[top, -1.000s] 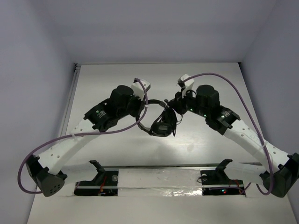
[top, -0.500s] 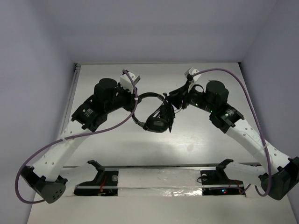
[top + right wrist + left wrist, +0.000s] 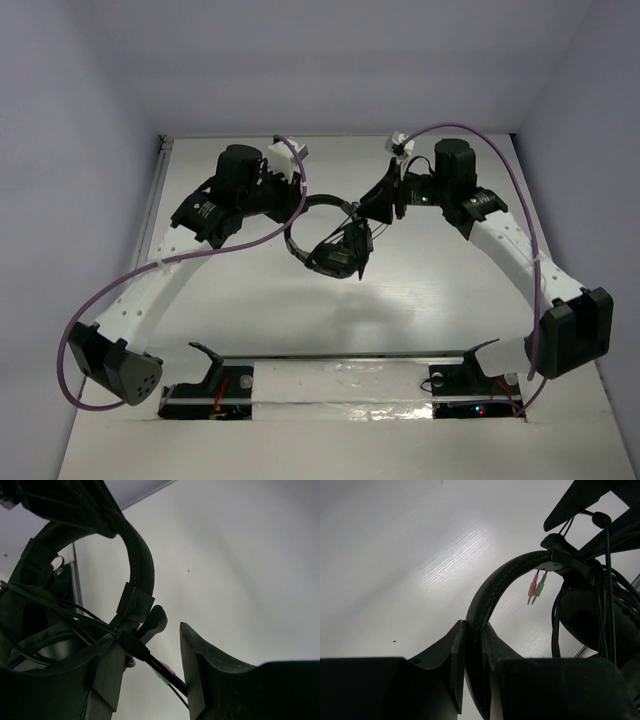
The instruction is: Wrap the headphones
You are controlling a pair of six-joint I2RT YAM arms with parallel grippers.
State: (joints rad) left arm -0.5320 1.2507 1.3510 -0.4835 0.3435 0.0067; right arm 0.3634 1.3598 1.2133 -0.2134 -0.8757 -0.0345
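The black headphones [image 3: 335, 250] hang above the white table between both arms, with the thin black cable looped around the earcups. My left gripper [image 3: 293, 215] is shut on the padded headband [image 3: 505, 577], which rises out of its jaws [image 3: 472, 647]. The pink and green plugs [image 3: 536, 587] dangle below the headband by an earcup [image 3: 592, 622]. My right gripper [image 3: 385, 203] is at the headphones' far right side. In the right wrist view it is open [image 3: 150, 672], and the cable [image 3: 165, 670] runs across the gap between its fingers. The headband [image 3: 137, 560] arches above it.
A metal rail [image 3: 340, 355] with two black brackets runs along the table's near edge. A thin strip [image 3: 150, 230] lines the left table edge. White walls close in the back and sides. Purple robot cables [image 3: 510, 190] loop off both arms.
Both arms have drawn back, carrying the headphones a little away from the near edge. The left gripper has kept its grip on the headband.
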